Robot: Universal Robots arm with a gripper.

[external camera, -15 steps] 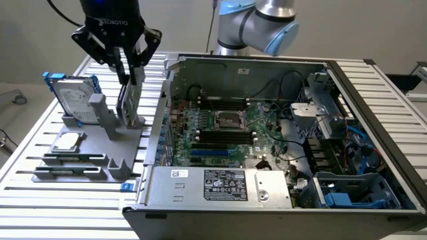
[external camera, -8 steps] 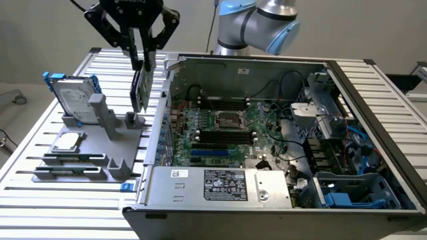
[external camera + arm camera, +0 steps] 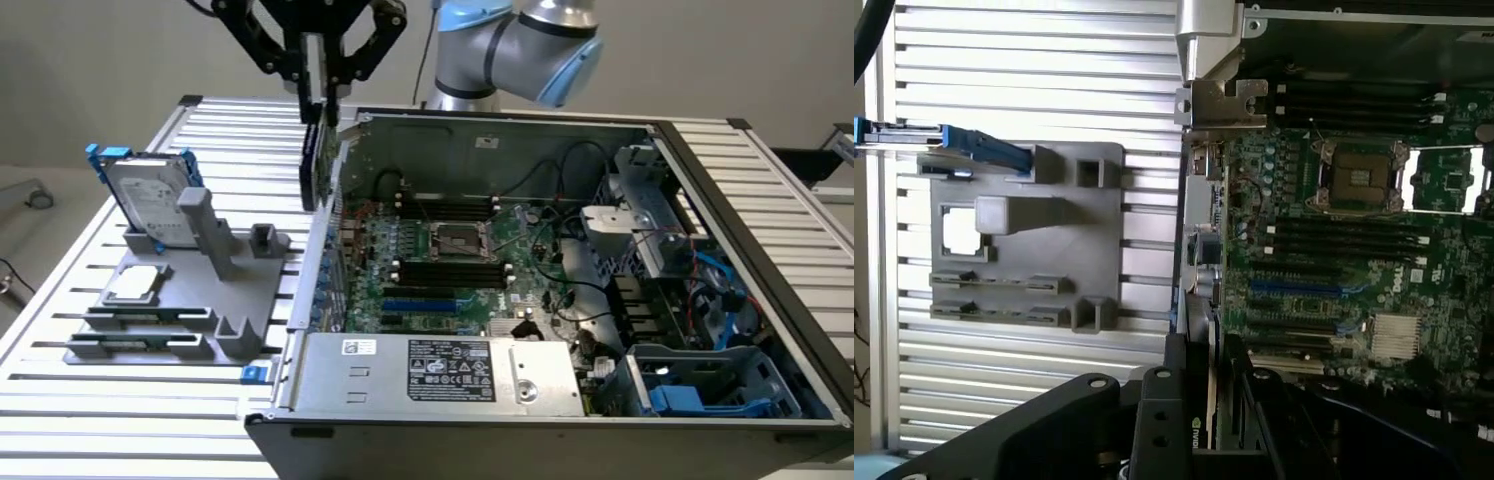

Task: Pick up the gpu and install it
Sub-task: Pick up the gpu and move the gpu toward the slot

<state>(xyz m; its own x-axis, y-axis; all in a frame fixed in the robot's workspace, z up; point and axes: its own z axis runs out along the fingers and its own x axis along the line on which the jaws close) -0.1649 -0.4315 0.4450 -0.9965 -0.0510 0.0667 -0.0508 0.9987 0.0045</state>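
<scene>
Gripper: the gripper (image 3: 318, 98) is closed on the upper edge of the gpu (image 3: 316, 165), with one finger on each face.
gpu: it is held upright and is seen edge-on. It hangs in the air at the side wall of the computer case (image 3: 534, 135) on the exterior view's left, and it is not yet seated.
Handling: the card is judged light and stiff but fragile (the glossy shroud is probably slippery, and the circuit board carries small parts).
Hold: a grip across the two flat faces, near one edge, is judged best. The contact edge and the silver bracket should be left free.
Motherboard: the motherboard (image 3: 441, 260) lies inside the case, lower than the card, and a blue slot (image 3: 416, 303) is seen on it.
Holder: farther to the exterior view's left, the hard drive (image 3: 144, 195) and the processor chip (image 3: 134, 285) are carried by a gray holder (image 3: 194, 275).
</scene>
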